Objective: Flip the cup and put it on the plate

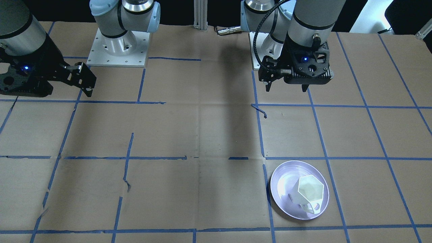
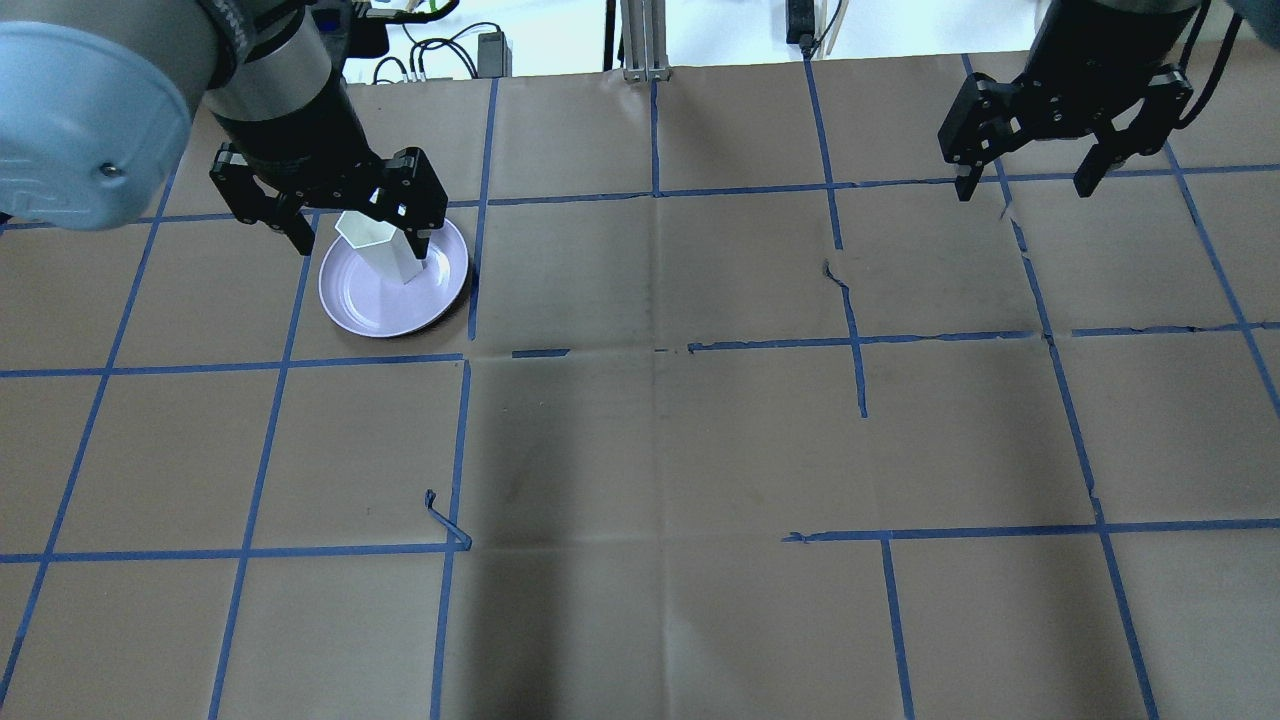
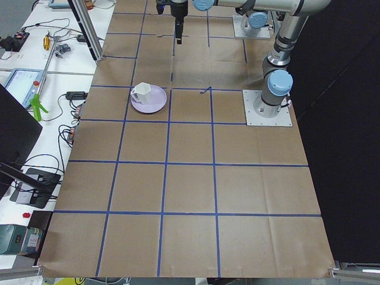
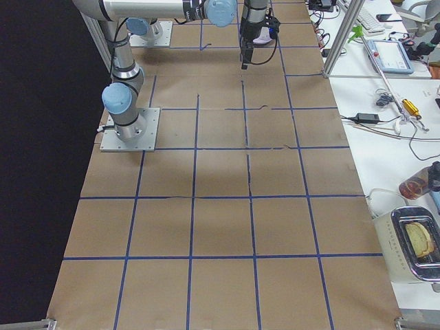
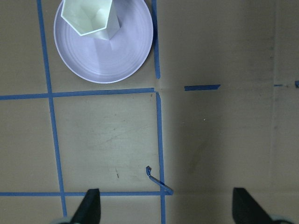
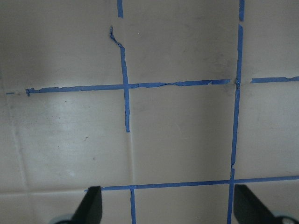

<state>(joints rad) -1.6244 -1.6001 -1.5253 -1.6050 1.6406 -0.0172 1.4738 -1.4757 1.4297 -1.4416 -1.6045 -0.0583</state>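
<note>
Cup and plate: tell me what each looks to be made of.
The cup: likely ceramic, possibly plastic. It is opaque white with flat, sharp-edged facets and little shine. The plate: glazed ceramic or melamine. It is pale lavender with a glossy sheen across its well. The pictures cannot settle either one.

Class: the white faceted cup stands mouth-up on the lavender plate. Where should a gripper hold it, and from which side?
Probably pinch the cup across opposite flat facets near its rim, coming straight down from above. It stands upright on the plate, whose raised rim would hamper a sideways approach.
</note>
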